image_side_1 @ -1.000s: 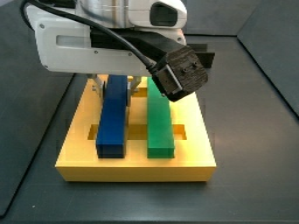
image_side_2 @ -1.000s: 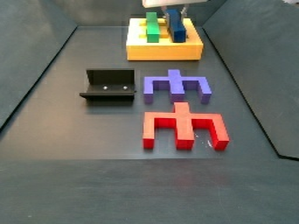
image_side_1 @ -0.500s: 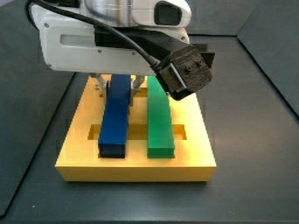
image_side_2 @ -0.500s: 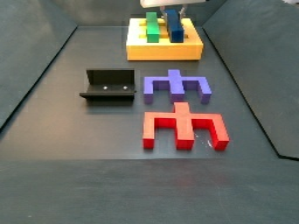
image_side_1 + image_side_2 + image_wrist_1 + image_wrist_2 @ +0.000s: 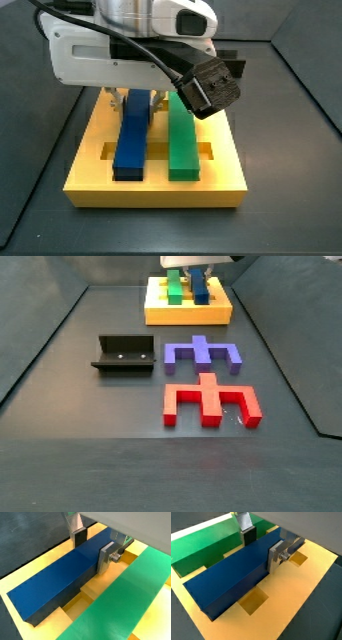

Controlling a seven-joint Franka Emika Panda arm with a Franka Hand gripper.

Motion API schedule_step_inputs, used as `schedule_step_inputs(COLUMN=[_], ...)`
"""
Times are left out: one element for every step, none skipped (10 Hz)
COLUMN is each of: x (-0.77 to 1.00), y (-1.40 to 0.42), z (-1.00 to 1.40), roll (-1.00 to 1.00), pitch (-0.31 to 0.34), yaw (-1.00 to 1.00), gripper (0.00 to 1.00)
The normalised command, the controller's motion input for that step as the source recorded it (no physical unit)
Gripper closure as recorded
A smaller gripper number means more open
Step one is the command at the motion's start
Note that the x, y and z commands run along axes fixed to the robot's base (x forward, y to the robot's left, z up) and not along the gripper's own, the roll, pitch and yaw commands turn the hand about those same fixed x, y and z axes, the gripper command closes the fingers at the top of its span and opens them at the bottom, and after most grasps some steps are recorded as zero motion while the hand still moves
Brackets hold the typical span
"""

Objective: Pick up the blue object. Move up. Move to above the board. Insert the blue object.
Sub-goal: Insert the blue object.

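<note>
The blue object [image 5: 131,140] lies seated in a long groove of the yellow board [image 5: 154,190], level with the green bar [image 5: 183,140] next to it. It also shows in both wrist views [image 5: 53,582] [image 5: 228,582] and far off in a side view [image 5: 198,286]. My gripper [image 5: 91,551] [image 5: 261,548] hangs over the far end of the blue object, with one finger on each side of it. The jaws look slightly parted and hold nothing. In the side views the gripper [image 5: 131,98] [image 5: 194,270] is just above the board [image 5: 187,314].
The green bar [image 5: 127,597] [image 5: 204,544] fills the neighbouring groove. Square cut-outs in the board [image 5: 284,597] show beside the bars. On the dark floor stand the fixture [image 5: 123,354], a purple cross-shaped block [image 5: 201,352] and a red block [image 5: 210,399].
The arm has moved down a little while the blue object stays put in its groove.
</note>
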Motion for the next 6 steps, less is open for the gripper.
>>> schedule_step_inputs(x=[-0.07,-0.15,-0.09,-0.01,-0.02,0.00], y=[0.00,0.00,0.00,0.00,0.00,0.00], z=[-0.41,-0.41,-0.24,-0.03,0.00,0.00], roll=[-0.09,-0.08,-0.02,-0.01,0.00,0.00], pitch=[-0.256,-0.270,-0.160,0.000,0.000,0.000], yaw=[0.00,0.00,0.00,0.00,0.00,0.00], gripper=[1.00,1.00,1.00,1.00,1.00,1.00])
